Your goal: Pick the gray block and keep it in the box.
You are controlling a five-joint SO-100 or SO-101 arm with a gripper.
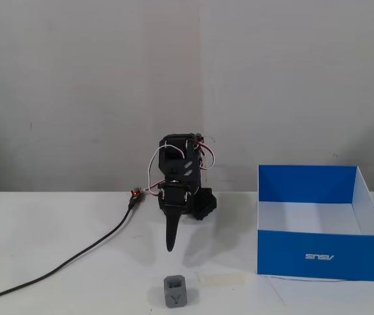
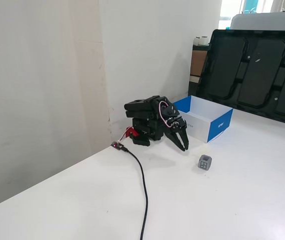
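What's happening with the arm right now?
Gripper shut, empty, above the table. Gray block untouched, outside the box. Nothing in the way.

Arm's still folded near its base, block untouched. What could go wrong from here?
1. The gripper looks nearly shut; unless it opens first, its tip may knock the gray block away.
2. A pale tape strip lies right beside the block; a finger could catch it.
3. The blue box has high walls; a low carry may hit the rim.
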